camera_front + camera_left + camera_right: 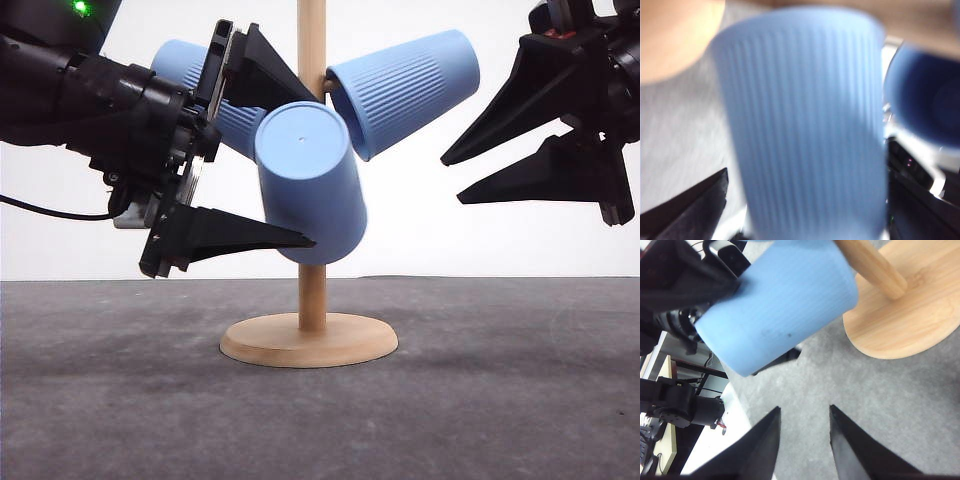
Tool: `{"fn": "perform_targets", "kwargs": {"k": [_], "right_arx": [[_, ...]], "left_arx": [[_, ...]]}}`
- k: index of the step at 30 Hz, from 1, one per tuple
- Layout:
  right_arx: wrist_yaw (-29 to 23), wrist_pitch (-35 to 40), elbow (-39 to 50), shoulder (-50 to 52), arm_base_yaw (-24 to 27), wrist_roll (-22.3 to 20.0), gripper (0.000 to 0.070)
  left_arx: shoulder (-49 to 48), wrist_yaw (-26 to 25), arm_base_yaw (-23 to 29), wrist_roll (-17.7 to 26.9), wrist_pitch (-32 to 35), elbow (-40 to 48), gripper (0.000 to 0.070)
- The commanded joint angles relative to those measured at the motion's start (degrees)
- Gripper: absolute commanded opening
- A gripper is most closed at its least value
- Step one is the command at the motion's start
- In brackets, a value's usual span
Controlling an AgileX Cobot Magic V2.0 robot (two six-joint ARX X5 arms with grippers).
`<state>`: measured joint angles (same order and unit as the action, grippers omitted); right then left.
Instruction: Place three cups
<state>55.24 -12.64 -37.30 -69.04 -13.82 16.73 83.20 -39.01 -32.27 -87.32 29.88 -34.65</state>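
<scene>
The front light-blue ribbed tumbler (308,180), base outward on the wooden peg stand (311,338), was bracketed untouched by the wide-spread left gripper (270,140); the right gripper (455,178) was parted, empty.

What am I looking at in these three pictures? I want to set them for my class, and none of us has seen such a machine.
It is a robot with two black arms, each ending in a two-fingered gripper. The front view looks across a grey table. On it stands a wooden cup stand with three light-blue cups on its pegs: front cup, right cup, left cup. The left gripper is open around the front cup, apparently not squeezing it. The right gripper hangs open, empty. The other two pictures come from wrist cameras.
</scene>
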Motion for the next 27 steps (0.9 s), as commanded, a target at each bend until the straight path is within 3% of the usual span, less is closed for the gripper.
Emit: {"fn": "perform_targets", "kwargs": {"k": [1, 7, 16, 21, 27], "right_arx": [[-0.04, 0.20, -0.74, -0.50, -0.20, -0.48, 0.0194], [-0.20, 0.13, -0.74, -0.50, -0.20, -0.26, 0.0194], [-0.22, -0.03, -0.74, -0.50, -0.17, -0.27, 0.0195], [-0.23, -0.07, -0.74, -0.50, -0.17, -0.45, 0.0195], [-3.80, -1.03, -0.74, -0.49, 0.08, -1.80, 0.0273]], "left_arx": [[0.96, -2.26, -0.31, 1.82, 0.06, -0.52, 0.0611], [0.89, -7.52, -0.42, 3.39, -0.76, -0.52, 0.0611], [-2.91, -9.76, -0.75, 7.19, -2.77, -0.52, 0.0597], [-8.70, -9.34, -0.74, 17.28, -12.34, -0.52, 0.0587], [-19.11, -2.30, 0.81, 36.06, -33.01, -0.52, 0.0585]]}}
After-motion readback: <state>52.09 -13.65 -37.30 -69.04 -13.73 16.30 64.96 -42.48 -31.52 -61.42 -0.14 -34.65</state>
